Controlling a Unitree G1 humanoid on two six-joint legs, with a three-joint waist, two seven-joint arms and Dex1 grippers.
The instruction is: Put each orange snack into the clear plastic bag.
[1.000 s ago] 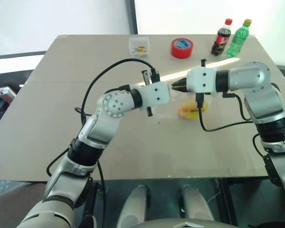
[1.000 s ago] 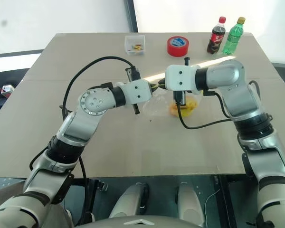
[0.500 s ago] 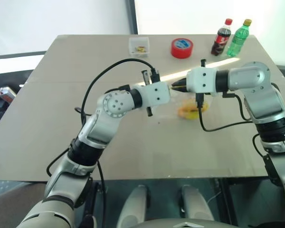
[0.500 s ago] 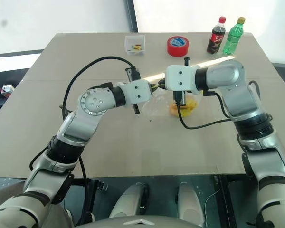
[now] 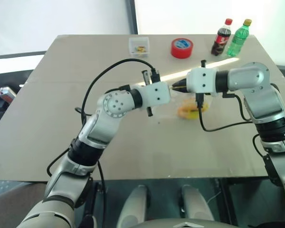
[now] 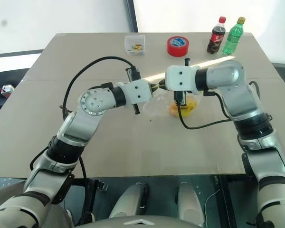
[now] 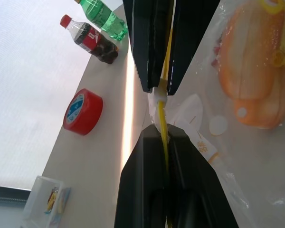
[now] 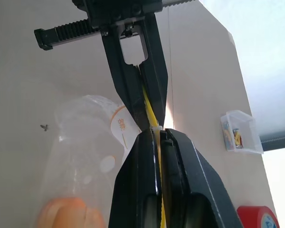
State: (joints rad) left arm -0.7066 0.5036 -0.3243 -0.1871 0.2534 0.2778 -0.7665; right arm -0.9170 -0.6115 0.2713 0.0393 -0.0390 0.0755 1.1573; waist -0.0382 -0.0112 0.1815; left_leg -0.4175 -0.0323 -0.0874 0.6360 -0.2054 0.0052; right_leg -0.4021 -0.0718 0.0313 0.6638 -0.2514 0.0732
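Beige table point(image 5: 61, 118) set before pale wall point(image 5: 57, 19); bright window point(image 5: 190, 12) behind; sunlight streak cast across tabletop.

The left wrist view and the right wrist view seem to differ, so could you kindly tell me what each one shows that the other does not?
Left wrist view: the cola bottle and the green bottle standing beyond the red tape roll.

Right wrist view: a small dark speck on the table.

Both: the left gripper and right gripper, tip to tip, each shut on the yellow strip of the clear plastic bag, with the orange snacks inside it, plus the small clear box.
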